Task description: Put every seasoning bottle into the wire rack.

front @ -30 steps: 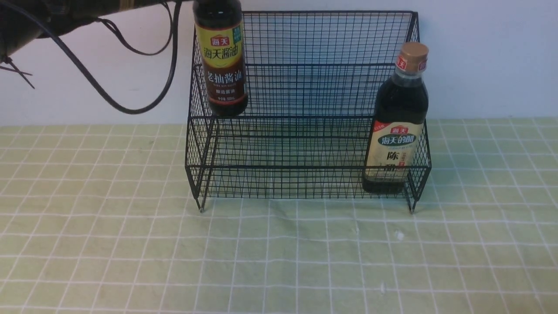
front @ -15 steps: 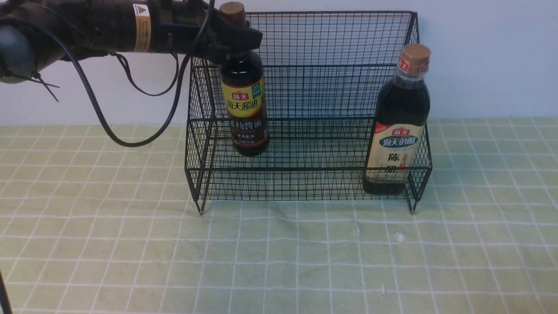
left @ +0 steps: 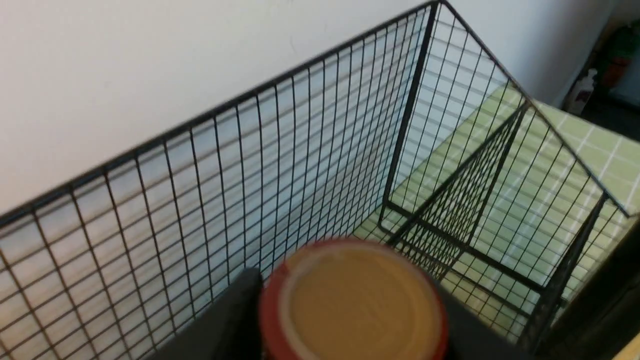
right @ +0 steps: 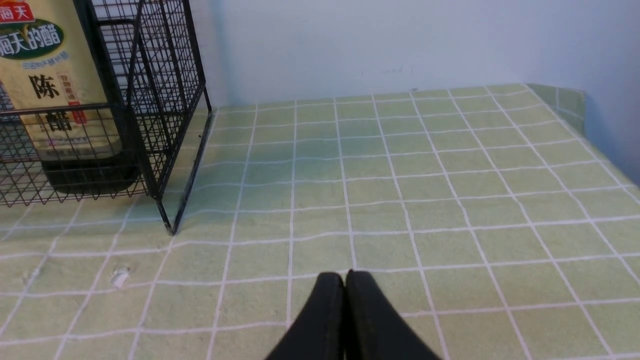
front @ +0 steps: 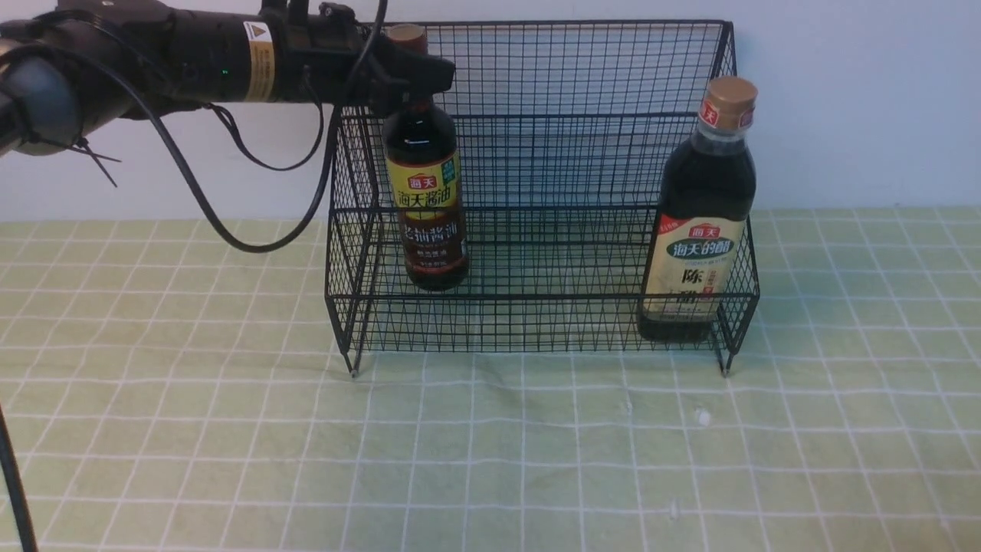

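Observation:
The black wire rack (front: 552,192) stands at the back of the table. My left gripper (front: 406,69) is opening around the neck of the slim bottle (front: 425,207) with the yellow-brown label, upright inside the rack's left side, its base low at the upper tier. Its cap (left: 352,300) fills the left wrist view between the fingers (left: 235,310). The broader bottle (front: 701,222) with the tan cap stands in the rack's lower tier at the right; it also shows in the right wrist view (right: 50,90). My right gripper (right: 345,280) is shut and empty above the cloth, right of the rack.
A green checked cloth (front: 490,460) covers the table. A white wall (front: 858,100) rises just behind the rack. The table's right edge (right: 580,105) shows in the right wrist view. The left arm's cable (front: 230,230) hangs left of the rack.
My left gripper has carried the slim bottle rightward and down into the rack's left side, and in the last half second lowered it a little more. The broader bottle has not moved.

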Controlling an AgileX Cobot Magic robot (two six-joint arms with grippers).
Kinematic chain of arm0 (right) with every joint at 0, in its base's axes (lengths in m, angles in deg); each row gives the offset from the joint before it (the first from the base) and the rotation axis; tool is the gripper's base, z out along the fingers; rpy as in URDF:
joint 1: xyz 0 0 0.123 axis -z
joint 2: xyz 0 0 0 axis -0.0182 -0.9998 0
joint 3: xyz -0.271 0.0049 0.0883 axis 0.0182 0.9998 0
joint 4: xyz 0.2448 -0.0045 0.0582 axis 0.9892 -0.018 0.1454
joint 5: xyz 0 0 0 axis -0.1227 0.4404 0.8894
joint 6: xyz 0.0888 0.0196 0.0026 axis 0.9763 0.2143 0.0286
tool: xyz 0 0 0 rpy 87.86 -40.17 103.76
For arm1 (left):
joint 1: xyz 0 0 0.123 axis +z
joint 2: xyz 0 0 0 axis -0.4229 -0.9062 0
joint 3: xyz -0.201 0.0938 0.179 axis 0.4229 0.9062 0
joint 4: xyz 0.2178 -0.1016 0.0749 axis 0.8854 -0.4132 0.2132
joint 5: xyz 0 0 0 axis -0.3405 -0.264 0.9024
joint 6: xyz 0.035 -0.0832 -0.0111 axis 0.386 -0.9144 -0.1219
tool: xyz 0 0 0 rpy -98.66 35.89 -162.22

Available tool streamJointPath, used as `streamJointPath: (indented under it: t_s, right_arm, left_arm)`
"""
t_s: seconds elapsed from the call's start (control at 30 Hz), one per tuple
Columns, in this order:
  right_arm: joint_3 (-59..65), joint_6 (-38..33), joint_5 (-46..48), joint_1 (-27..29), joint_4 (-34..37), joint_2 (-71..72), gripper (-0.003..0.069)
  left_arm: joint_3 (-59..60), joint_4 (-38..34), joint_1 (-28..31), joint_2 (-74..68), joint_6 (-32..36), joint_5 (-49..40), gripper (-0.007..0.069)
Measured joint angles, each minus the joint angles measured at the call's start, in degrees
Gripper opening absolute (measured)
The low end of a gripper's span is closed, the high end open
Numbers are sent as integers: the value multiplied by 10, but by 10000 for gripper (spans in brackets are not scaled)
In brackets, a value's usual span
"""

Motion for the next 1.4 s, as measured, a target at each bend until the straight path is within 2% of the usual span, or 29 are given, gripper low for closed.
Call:
streamJointPath:
  t_s: [0.1,0.17,0.4,0.67,0.87,0.93,0.97,1.07,1.2,1.23,1.33,1.4]
  right_arm:
    - [0,1,0,0,0,0,-13]
    - [0,1,0,0,0,0,-13]
    - [0,1,0,0,0,0,-13]
    - [0,1,0,0,0,0,-13]
    - [0,1,0,0,0,0,-13]
    - [0,1,0,0,0,0,-13]
    - [0,1,0,0,0,0,-13]
    - [0,1,0,0,0,0,-13]
    - [0,1,0,0,0,0,-13]
    - [0,1,0,0,0,0,-13]
    - [0,1,0,0,0,0,-13]
    - [0,1,0,0,0,0,-13]
  left_arm:
    - [-1,0,0,1,-6,0,454]
    - [-1,0,0,1,-4,2,486]
    - [-1,0,7,31,13,-1,463]
    - [-2,0,26,111,16,-83,321]
    - [-2,0,32,197,65,-127,60]
    - [-2,0,33,217,82,-139,27]
    - [-2,0,34,241,118,-155,4]
    - [-2,0,34,275,171,-183,-6]
    - [-2,-3,34,342,315,-273,-6]
    - [-2,-4,34,347,321,-277,-6]
    - [-3,-10,34,387,413,-354,-6]
    - [-3,-12,34,401,426,-389,-6]
